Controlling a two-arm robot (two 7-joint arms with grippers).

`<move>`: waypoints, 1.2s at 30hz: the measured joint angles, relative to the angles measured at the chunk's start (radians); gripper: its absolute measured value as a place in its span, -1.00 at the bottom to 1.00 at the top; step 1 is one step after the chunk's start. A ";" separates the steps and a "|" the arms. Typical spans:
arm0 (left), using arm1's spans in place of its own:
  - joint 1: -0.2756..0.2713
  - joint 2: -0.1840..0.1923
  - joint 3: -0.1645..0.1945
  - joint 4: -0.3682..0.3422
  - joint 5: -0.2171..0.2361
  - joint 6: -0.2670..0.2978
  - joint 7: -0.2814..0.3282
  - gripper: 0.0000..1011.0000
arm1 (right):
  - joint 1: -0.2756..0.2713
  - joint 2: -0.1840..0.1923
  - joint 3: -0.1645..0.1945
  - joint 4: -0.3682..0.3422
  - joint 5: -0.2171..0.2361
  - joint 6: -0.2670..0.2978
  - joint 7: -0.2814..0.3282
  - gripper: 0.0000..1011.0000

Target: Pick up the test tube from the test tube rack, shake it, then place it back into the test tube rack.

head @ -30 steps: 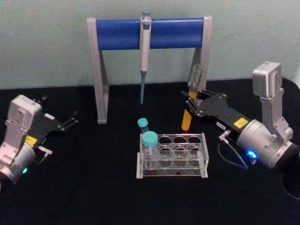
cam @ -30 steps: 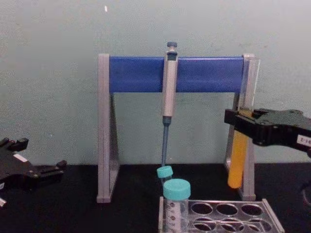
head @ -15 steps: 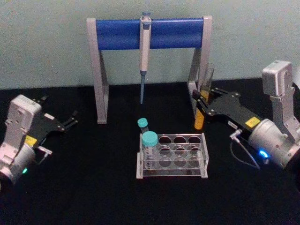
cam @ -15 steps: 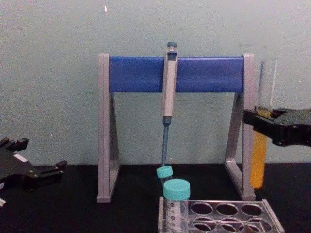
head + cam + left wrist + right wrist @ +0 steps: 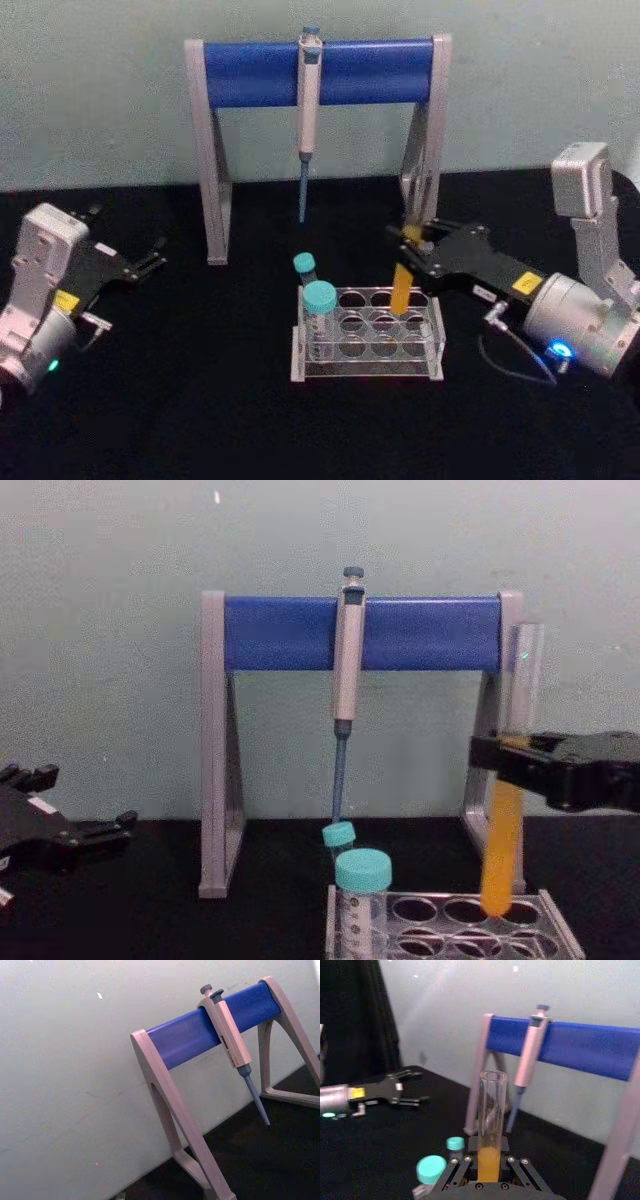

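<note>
Shaking the tube is the step in hand, judging by how things lie. The right claw (image 5: 406, 243) is clamped narrow around the test tube (image 5: 401, 291) at about mid-height. The clear, open top stands above the fingers and the orange-yellow lower half hangs below them. In the chest view the test tube (image 5: 499, 852) leans slightly, and its rounded bottom sits right at the top plate of the test tube rack (image 5: 556, 928), over a back-row hole directly beneath the claw. Whether the tip has entered that hole I cannot tell.

Two teal-capped tubes (image 5: 318, 297) stand at the rack's far end from the right claw. The pipette stand (image 5: 318, 72) rises behind it. The left claw (image 5: 422, 1087) rests spread wide on the worktop (image 5: 200, 420), well apart from the rack.

The next move probably calls for bringing the tube back up clear of the rack and shaking it further. The claw should spread only once the glass is seated, since a leaning tip could catch the hole's edge.
</note>
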State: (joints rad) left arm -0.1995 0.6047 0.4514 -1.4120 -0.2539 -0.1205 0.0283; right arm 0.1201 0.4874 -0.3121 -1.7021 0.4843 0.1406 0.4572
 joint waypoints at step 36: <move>0.000 0.000 0.000 0.000 0.000 0.000 0.000 0.98 | 0.074 -0.046 -0.018 0.088 -0.053 -0.073 -0.098 -0.55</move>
State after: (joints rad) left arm -0.1996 0.6047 0.4514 -1.4120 -0.2539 -0.1205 0.0283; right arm 0.1946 0.4413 -0.3305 -1.6142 0.4308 0.0679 0.3595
